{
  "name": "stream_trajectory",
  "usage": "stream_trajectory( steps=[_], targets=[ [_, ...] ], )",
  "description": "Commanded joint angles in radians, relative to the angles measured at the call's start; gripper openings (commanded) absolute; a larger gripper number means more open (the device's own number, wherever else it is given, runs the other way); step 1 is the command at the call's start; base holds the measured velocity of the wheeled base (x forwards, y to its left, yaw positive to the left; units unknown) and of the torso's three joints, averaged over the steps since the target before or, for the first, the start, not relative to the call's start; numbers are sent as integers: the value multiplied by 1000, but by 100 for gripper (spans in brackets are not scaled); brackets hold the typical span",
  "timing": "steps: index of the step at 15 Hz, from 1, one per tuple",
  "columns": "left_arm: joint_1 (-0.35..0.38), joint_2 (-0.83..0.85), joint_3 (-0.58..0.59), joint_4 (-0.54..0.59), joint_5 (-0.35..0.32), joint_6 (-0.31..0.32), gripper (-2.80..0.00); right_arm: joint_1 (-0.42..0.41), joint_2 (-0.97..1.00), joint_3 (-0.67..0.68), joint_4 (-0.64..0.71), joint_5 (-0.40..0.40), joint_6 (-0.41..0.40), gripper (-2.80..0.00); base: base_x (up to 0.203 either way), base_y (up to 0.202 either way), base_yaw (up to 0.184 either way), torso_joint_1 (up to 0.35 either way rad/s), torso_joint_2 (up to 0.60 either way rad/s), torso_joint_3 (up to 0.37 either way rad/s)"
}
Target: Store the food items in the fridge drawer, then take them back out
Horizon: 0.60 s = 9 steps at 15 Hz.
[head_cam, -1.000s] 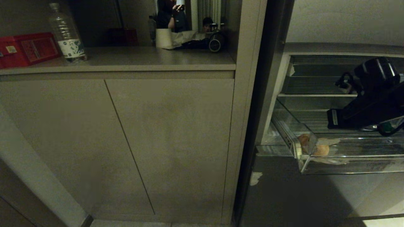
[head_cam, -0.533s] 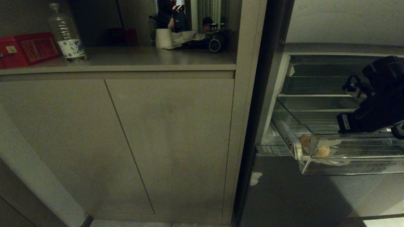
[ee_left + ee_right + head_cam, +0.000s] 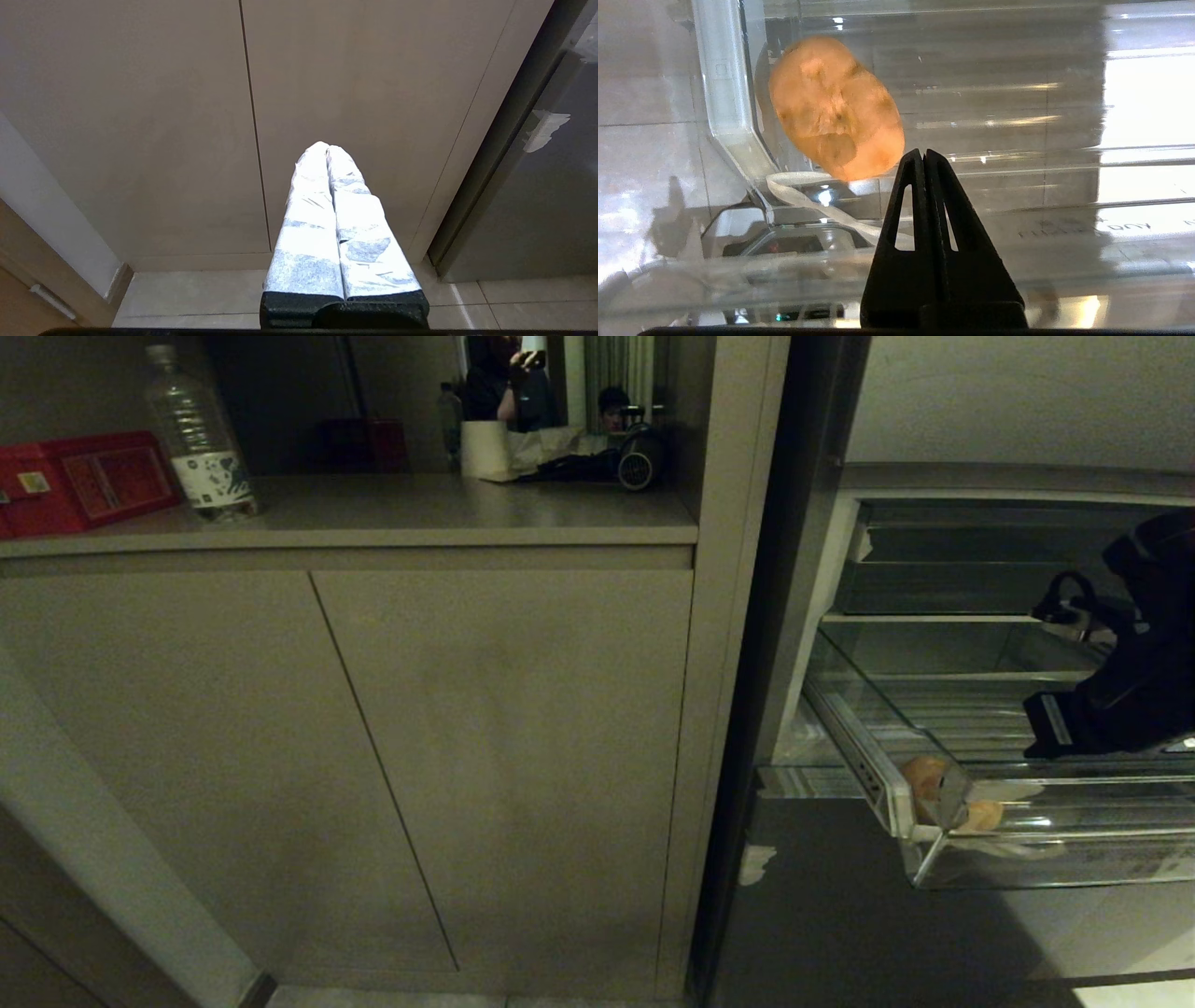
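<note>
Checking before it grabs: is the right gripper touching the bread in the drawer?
Cannot tell: in the right wrist view the shut right gripper overlaps the bread edge.

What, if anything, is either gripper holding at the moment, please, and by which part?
Nothing. The right gripper is shut and empty above the fridge drawer, beside the orange-tan food item. The left gripper is shut and empty.

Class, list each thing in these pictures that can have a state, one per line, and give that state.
Fridge drawer: pulled out.
Bread roll: lying in the drawer's corner, not held.
Right claw: shut, empty, over the drawer.
Left claw: shut, empty, facing the cupboard doors.
Cupboard doors: closed.
Water bottle: upright on the counter.
</note>
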State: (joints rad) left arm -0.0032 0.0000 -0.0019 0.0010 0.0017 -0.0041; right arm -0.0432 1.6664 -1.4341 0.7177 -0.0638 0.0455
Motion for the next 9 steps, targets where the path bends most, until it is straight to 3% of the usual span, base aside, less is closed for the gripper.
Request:
stream_trajectory(
  steps=[1, 6, 9],
  targets=[
    [0, 2, 0, 0, 0, 0, -280, -11, -51, 39, 4, -1, -16, -280, 0, 0, 0, 0, 0, 0],
    [0, 2, 0, 0, 0, 0, -280, -55, -88, 90, -3, 14, -53, -280, 0, 0, 0, 0, 0, 0],
    [0, 2, 0, -1, 0, 0, -280, -58, -33, 41, -99, 36, -50, -280, 0, 0, 0, 0, 0, 0]
  ],
)
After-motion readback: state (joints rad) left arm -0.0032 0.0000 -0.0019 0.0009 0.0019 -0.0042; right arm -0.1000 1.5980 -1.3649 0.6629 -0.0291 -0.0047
